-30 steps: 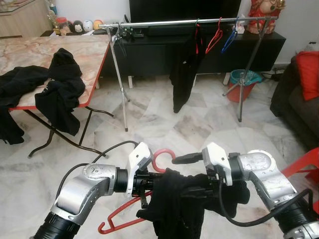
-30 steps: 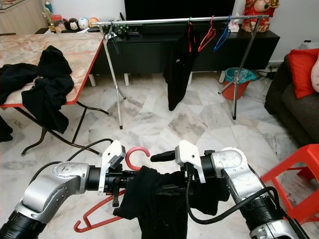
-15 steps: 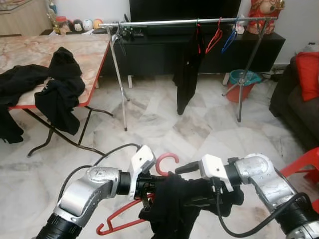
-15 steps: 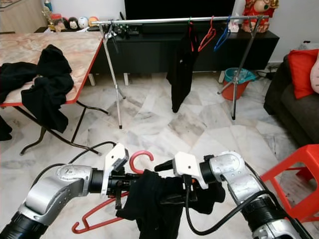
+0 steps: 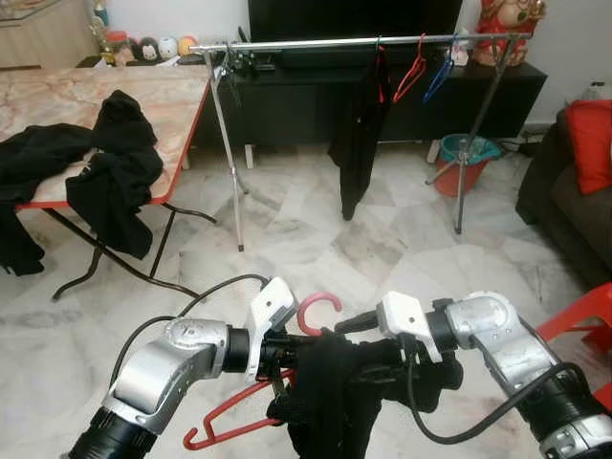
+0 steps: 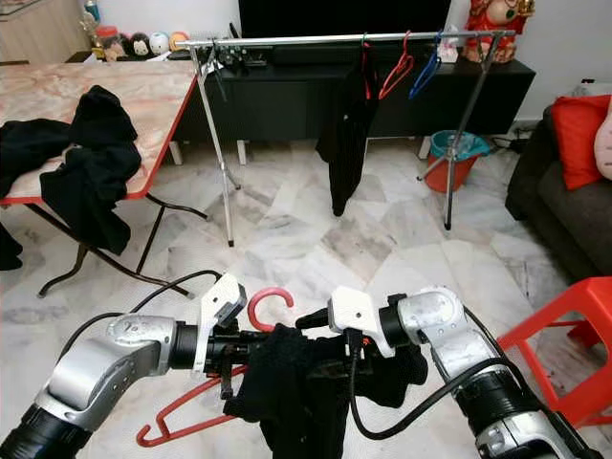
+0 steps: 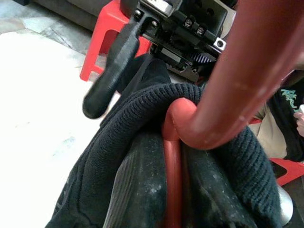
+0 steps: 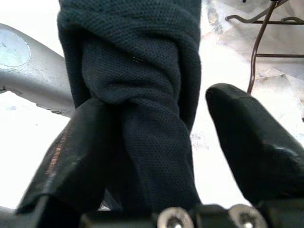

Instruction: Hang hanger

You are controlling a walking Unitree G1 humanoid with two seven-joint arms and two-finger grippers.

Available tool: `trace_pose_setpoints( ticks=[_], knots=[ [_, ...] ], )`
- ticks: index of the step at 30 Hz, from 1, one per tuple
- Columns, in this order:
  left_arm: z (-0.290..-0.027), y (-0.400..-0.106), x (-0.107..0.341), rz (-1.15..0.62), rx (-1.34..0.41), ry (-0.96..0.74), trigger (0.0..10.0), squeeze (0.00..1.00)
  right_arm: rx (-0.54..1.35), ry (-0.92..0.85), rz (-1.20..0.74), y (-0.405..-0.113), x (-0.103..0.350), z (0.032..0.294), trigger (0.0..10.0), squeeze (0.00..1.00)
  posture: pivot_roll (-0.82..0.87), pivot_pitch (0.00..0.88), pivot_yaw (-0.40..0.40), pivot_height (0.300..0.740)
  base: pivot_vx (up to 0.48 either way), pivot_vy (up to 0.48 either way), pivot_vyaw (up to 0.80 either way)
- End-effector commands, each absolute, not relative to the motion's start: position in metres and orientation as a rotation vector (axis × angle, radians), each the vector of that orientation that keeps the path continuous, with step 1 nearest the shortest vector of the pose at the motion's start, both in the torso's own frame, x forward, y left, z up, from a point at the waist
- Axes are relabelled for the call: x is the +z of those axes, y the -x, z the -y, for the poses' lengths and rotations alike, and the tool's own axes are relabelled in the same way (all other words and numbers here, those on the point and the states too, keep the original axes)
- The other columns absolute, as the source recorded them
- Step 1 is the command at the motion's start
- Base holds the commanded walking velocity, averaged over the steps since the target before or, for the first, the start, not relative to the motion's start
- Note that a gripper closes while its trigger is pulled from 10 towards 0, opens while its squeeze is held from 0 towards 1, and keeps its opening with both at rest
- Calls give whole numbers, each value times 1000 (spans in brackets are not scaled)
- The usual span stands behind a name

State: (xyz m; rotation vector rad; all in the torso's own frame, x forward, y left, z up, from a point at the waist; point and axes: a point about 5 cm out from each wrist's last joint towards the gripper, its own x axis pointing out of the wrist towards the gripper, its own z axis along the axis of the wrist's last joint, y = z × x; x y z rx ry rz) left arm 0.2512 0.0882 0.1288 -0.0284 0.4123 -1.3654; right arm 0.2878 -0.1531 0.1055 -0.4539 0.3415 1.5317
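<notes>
Marble-tiled living room floor [image 5: 316,239]. At ten o'clock stands a red-edged folding table [image 5: 182,115] with dark clothes [image 5: 115,182] heaped on it and hanging over its edge. At twelve o'clock a metal clothes rail [image 5: 316,43] spans the black TV cabinet [image 5: 306,96]; a black garment [image 5: 359,143], a red hanger and a blue hanger [image 5: 438,76] hang toward its right end. At six o'clock, low in front, the left gripper [image 5: 282,352] is clenched on the neck of the red hanger [image 5: 318,311], hook pointing up, a black knit garment [image 5: 330,402] draped over it. The right gripper [image 6: 330,335] meets it from the right, one finger on top of the cloth and the other clear, jaws apart. A red chair [image 6: 564,335] sits at four o'clock.
</notes>
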Motion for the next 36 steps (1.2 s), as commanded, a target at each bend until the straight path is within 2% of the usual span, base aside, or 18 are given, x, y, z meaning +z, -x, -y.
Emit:
trace_pose_setpoints(
  ticks=[1, 33, 34, 35, 36],
  knots=[
    [-82, -255, 146, -322, -1399, 5, 10000, 0, 1558, 457, -325, -288, 109, 148, 0, 0, 122, 0, -10, 732, 0, 0, 0],
    [-83, -252, 145, -329, -1436, -8, 10000, 0, 1566, 458, -337, -285, 106, 149, 0, 0, 114, 0, 4, 732, 0, 0, 0],
    [-83, -252, 145, -329, -1439, -6, 10000, 659, 1565, 458, -337, -285, 106, 149, 0, 0, 113, 0, 5, 732, 0, 0, 0],
    [-83, -252, 145, -329, -1440, -6, 10000, 659, 1563, 459, -338, -285, 106, 149, 0, 0, 113, 0, 5, 732, 0, 0, 0],
    [-83, -252, 145, -328, -1441, -6, 10000, 1000, 1563, 459, -338, -285, 106, 149, 0, 0, 114, 0, 6, 732, 0, 0, 0]
  ],
)
